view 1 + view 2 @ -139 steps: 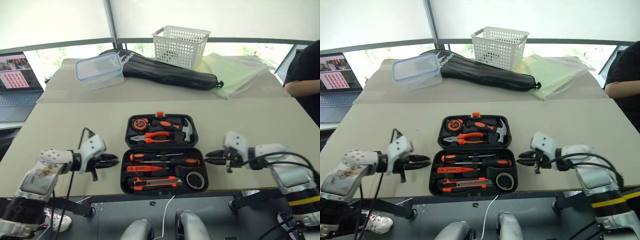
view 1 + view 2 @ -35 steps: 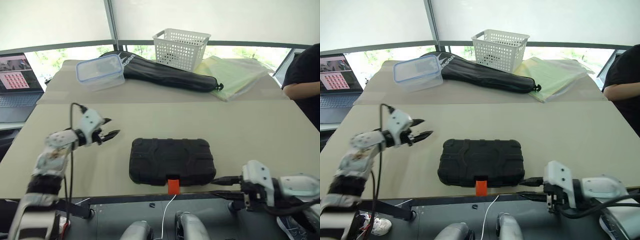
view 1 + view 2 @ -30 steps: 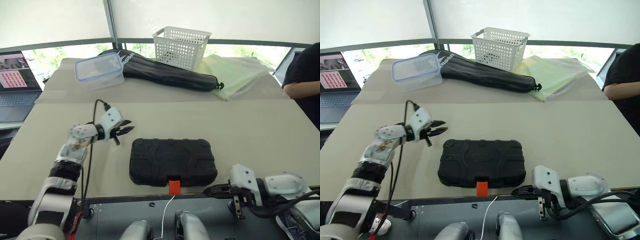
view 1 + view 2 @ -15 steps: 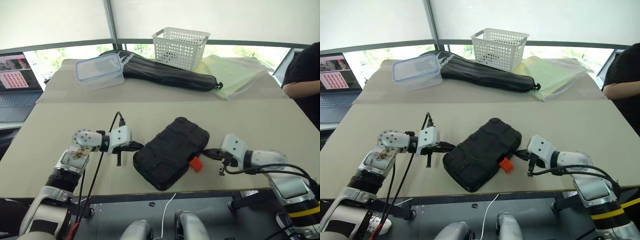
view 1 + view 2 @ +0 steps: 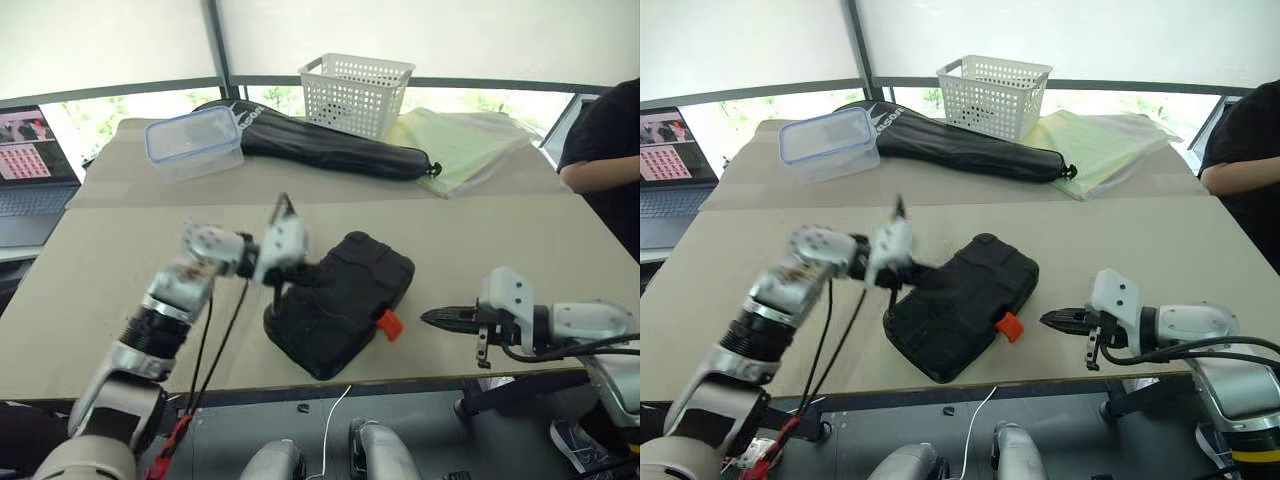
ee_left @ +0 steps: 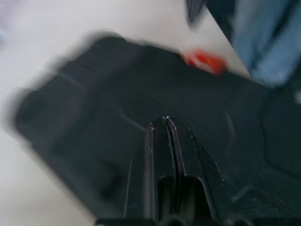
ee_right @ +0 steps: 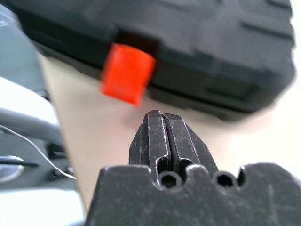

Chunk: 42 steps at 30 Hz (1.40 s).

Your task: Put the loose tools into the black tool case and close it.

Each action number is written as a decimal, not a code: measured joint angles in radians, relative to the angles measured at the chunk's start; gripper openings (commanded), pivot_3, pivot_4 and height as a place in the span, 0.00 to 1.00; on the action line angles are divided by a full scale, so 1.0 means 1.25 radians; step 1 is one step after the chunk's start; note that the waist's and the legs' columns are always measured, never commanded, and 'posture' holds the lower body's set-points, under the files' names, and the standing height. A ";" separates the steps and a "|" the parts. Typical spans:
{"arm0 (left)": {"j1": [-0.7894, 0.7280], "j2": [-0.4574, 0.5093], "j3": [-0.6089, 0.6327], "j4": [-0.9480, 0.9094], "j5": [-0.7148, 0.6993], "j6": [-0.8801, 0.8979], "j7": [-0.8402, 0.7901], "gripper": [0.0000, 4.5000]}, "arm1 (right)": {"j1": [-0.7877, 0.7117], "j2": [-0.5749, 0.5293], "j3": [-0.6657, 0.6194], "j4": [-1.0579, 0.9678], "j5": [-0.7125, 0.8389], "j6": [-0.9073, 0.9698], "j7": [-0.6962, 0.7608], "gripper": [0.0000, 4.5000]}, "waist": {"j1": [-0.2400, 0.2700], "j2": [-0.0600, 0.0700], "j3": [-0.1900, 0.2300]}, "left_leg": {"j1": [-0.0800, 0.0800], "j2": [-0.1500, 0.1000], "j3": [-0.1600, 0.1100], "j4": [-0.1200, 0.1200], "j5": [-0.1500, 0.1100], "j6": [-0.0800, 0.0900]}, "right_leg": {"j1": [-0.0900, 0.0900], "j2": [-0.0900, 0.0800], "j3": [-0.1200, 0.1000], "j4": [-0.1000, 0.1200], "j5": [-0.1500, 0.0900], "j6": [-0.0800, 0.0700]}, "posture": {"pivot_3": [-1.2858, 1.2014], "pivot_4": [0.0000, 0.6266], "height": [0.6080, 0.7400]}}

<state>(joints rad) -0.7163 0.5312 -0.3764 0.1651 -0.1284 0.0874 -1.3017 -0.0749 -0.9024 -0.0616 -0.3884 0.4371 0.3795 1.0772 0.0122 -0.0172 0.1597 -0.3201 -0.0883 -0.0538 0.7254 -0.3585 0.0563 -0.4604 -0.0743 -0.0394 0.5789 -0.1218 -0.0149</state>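
The black tool case [image 5: 345,300] lies shut and turned diagonally near the table's front edge, its orange latch [image 5: 388,324] pointing front-right. The loose tools are hidden. My left gripper [image 5: 305,276] is shut and empty, its tips over the lid at the case's left end; whether they touch I cannot tell. The left wrist view shows those shut fingers [image 6: 160,136] above the dark lid [image 6: 84,122], with the latch [image 6: 204,60] beyond. My right gripper [image 5: 432,318] is shut and empty, level, a short gap right of the latch. In the right wrist view its fingertips [image 7: 162,123] point just below the latch [image 7: 127,73].
At the back stand a clear lidded box [image 5: 195,140], a long black soft bag [image 5: 330,140], a white basket [image 5: 355,90] and yellow-green plastic sheets [image 5: 465,145]. A laptop [image 5: 35,160] sits at far left. A person [image 5: 605,130] stands at the right edge.
The case, open with tools earlier and then shut and square, has swung diagonal. My left gripper closed and moved right over its left end. My right gripper drew back a little to the right.
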 measured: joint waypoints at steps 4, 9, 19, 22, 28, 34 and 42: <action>-0.015 -0.001 -0.019 0.041 0.041 -0.107 0.002 0.02 | 0.002 0.039 0.049 -0.025 -0.012 0.003 -0.020 0.00 | 0.001 0.001 -0.002 | 0.004 -0.001 0.002 -0.003 -0.002 0.004 | 0.004 -0.001 0.001 -0.001 -0.004 0.006 | 0.52 0.24 1.00; -0.016 -0.014 -0.018 0.054 0.043 -0.122 0.003 0.02 | -0.008 0.091 0.165 0.048 -0.117 -0.009 -0.065 0.00 | 0.004 0.002 -0.003 | 0.004 -0.002 0.002 -0.002 -0.002 0.003 | 0.003 -0.001 0.001 0.000 -0.001 0.002 | 0.52 0.24 1.00; -0.012 -0.022 -0.007 0.049 0.042 -0.108 0.003 0.02 | -0.032 0.131 0.187 0.116 -0.177 -0.051 -0.097 0.00 | 0.003 0.003 -0.003 | 0.005 -0.002 0.001 -0.001 -0.002 0.003 | 0.003 -0.001 0.001 0.000 -0.001 0.002 | 0.52 0.24 1.00; -0.008 -0.022 -0.005 0.044 0.042 -0.107 0.003 0.02 | -0.033 0.142 0.182 0.121 -0.180 -0.059 -0.110 0.00 | 0.003 0.003 -0.003 | 0.005 -0.002 0.001 -0.002 -0.002 0.003 | 0.003 -0.001 0.001 0.000 -0.001 0.002 | 0.52 0.24 1.00; -0.009 -0.033 -0.005 0.050 0.050 -0.116 0.011 0.02 | -0.063 0.195 0.167 0.140 -0.178 -0.038 -0.146 0.00 | 0.000 0.003 -0.003 | 0.005 -0.002 0.002 -0.002 -0.001 0.003 | 0.003 0.000 0.001 0.000 -0.001 0.002 | 0.52 0.24 1.00; -0.014 -0.044 -0.010 0.057 0.073 -0.151 0.012 0.02 | -0.085 0.204 0.155 0.126 -0.172 -0.006 -0.165 0.00 | -0.003 0.004 -0.004 | 0.005 -0.002 0.002 -0.004 -0.001 0.002 | 0.001 0.000 0.002 0.000 -0.001 0.002 | 0.52 0.24 1.00; -0.012 -0.058 -0.014 0.071 0.091 -0.172 0.017 0.02 | -0.154 0.233 0.105 0.050 -0.120 0.026 -0.170 0.00 | 0.001 0.009 -0.009 | 0.008 -0.002 0.002 -0.007 -0.001 0.002 | 0.004 0.000 0.002 0.000 -0.001 0.002 | 0.52 0.24 1.00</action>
<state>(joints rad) -0.7315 0.4590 -0.3933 0.2538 -0.0150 -0.1277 -1.2799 -0.2678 -0.6107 0.0694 -0.3265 0.2876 0.4122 0.8642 0.0129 -0.0055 0.1479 -0.3105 -0.0904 -0.0511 0.7171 -0.3599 0.0592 -0.4554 -0.0747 -0.0371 0.5786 -0.1234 -0.0123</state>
